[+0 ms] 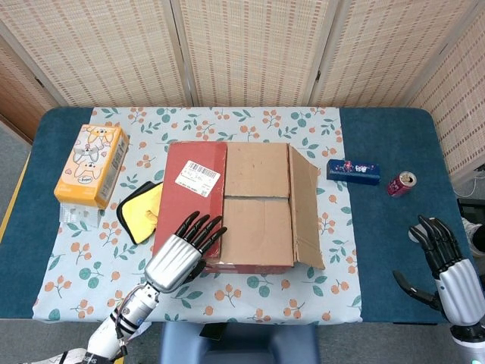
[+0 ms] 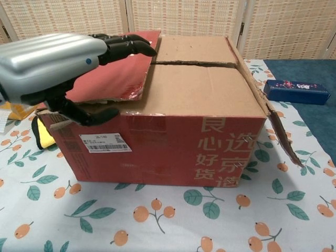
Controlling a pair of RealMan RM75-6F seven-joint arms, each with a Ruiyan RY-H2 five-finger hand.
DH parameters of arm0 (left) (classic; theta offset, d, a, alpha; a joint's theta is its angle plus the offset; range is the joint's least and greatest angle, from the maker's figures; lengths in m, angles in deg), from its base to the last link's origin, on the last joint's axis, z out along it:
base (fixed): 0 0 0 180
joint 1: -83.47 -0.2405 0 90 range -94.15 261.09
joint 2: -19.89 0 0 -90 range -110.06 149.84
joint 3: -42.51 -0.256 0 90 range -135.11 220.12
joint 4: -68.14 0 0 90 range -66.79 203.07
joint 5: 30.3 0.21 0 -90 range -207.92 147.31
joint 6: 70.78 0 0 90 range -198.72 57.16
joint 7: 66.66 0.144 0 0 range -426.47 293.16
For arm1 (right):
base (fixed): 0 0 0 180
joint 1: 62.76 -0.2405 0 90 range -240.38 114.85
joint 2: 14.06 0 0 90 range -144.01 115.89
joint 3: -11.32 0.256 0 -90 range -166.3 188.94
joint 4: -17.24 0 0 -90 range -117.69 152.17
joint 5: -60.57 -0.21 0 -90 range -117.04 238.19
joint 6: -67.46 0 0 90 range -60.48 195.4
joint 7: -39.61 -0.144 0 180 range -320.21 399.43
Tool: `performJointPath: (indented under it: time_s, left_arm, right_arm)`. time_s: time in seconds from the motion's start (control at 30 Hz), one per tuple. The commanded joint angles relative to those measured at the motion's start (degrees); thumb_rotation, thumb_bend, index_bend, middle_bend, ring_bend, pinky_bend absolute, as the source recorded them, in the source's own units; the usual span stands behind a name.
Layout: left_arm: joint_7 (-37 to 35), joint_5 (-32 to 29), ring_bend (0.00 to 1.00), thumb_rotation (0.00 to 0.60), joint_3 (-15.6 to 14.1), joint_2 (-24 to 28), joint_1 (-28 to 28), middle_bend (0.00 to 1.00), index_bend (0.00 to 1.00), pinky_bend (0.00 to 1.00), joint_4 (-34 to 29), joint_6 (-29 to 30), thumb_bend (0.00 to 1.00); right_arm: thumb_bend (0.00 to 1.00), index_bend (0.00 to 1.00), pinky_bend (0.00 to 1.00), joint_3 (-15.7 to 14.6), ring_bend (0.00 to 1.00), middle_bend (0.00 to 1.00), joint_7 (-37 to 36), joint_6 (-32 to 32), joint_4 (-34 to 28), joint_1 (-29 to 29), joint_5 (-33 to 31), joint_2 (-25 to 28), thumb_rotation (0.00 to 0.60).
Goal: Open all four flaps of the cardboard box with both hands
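Note:
The cardboard box [image 1: 254, 227] [image 2: 210, 142] stands mid-table on the floral cloth. Its red left flap [image 1: 189, 201] [image 2: 118, 79] lies nearly flat over two brown flaps meeting at a seam. The right flap [image 1: 305, 208] [image 2: 275, 128] hangs outward, partly lifted. My left hand [image 1: 182, 254] [image 2: 52, 65] is at the box's near left corner, with fingers [image 2: 128, 44] stretched over the red flap. Its thumb [image 2: 97, 114] sits just under the flap's front edge. I cannot tell whether it pinches the flap. My right hand [image 1: 447, 273] hovers apart at the far right, fingers spread, holding nothing.
An orange tissue box [image 1: 89, 165] and a yellow cloth [image 1: 140, 208] lie left of the box. A dark blue carton [image 1: 353, 171] [image 2: 296, 90] and a red can [image 1: 400, 183] sit to its right on the blue table.

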Motion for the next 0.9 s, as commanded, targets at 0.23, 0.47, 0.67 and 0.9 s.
performJointPath:
  time_s: [0.23, 0.47, 0.67, 0.9]
  left_arm:
    - [0.67, -6.03, 0.00, 0.600, 1.71, -1.58, 2.76, 0.00, 0.00, 0.00, 3.18, 1.66, 0.46]
    - [0.30, -2.28, 0.00, 0.600, 0.84, -2.23, 3.37, 0.00, 0.00, 0.00, 3.72, 5.37, 0.46]
    - [-0.47, 0.81, 0.00, 0.600, -0.27, -1.80, 3.14, 0.00, 0.00, 0.00, 2.92, 8.16, 0.46]
    - [0.90, 4.28, 0.00, 0.600, -0.77, -0.61, 2.24, 0.00, 0.00, 0.00, 1.20, 11.97, 0.45]
  right_arm:
    - [0.35, 0.00, 0.00, 0.37, 0.00, 0.00, -2.89, -1.37, 1.25, 0.59, -0.44, 0.55, 0.600]
    - [0.35, 0.00, 0.00, 0.54, 0.00, 0.00, -2.85, -0.20, 0.92, 0.42, -1.13, 0.74, 0.600]
    - [0.35, 0.00, 0.00, 0.48, 0.00, 0.00, -2.41, 0.39, 0.64, 0.41, -1.16, 0.73, 0.600]
    - [0.35, 0.00, 0.00, 0.46, 0.00, 0.00, -2.12, 1.29, 0.28, 0.27, -1.38, 0.80, 0.600]
